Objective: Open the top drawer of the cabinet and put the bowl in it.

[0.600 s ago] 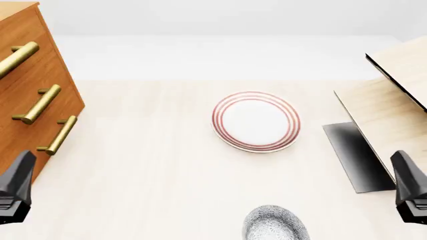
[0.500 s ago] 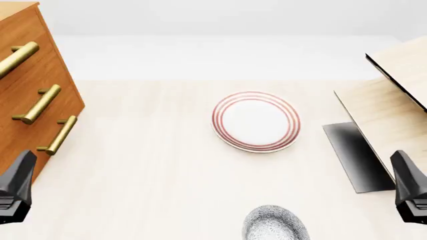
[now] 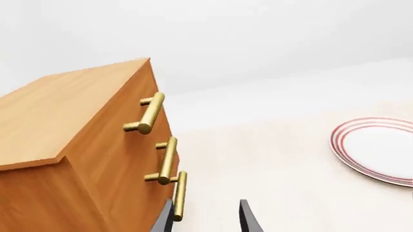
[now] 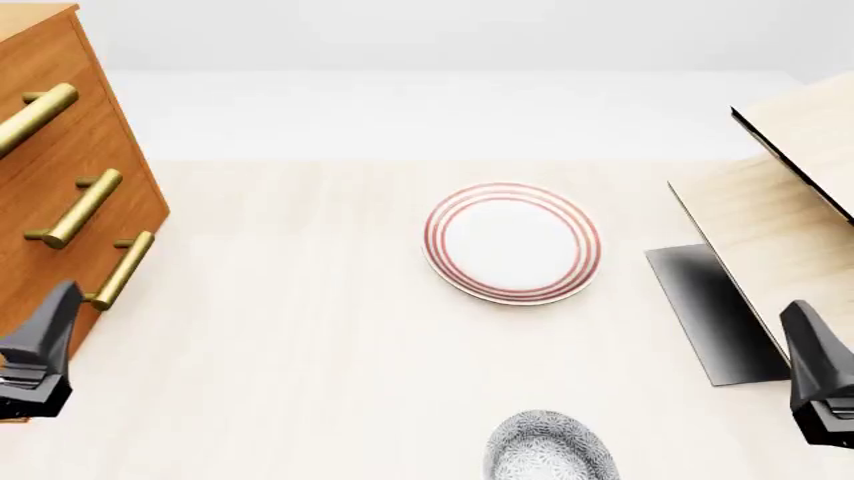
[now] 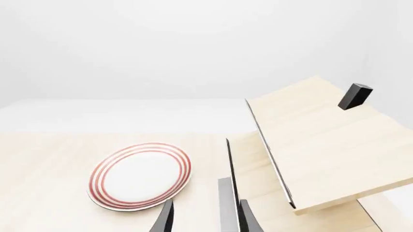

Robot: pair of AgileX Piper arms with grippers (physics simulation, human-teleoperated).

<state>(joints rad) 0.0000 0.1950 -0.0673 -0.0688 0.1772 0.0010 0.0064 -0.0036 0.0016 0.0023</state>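
Task not started. Cabinet (image 4: pixel 60 170) at left edge of front view, all drawers shut; top drawer (image 4: pixel 27 95) uppermost, handle untouched. Bowl (image 4: pixel 550 448) on table at bottom centre, not held.

Left gripper (image 4: pixel 34 360) at lower left near lowest handle, fingers parted, empty. Right gripper (image 4: pixel 821 385) at lower right, fingers parted, empty.

Remaining: open drawer, grasp bowl, place inside.

Count: one cabinet, three drawers, three handles, one bowl, one plate (image 4: pixel 513 242), two grippers.

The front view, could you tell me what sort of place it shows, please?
Probably a simulated household tabletop, not a real room: a pale wood table under a blank white backdrop, with a three-drawer cabinet, a red-ringed plate and a speckled bowl.
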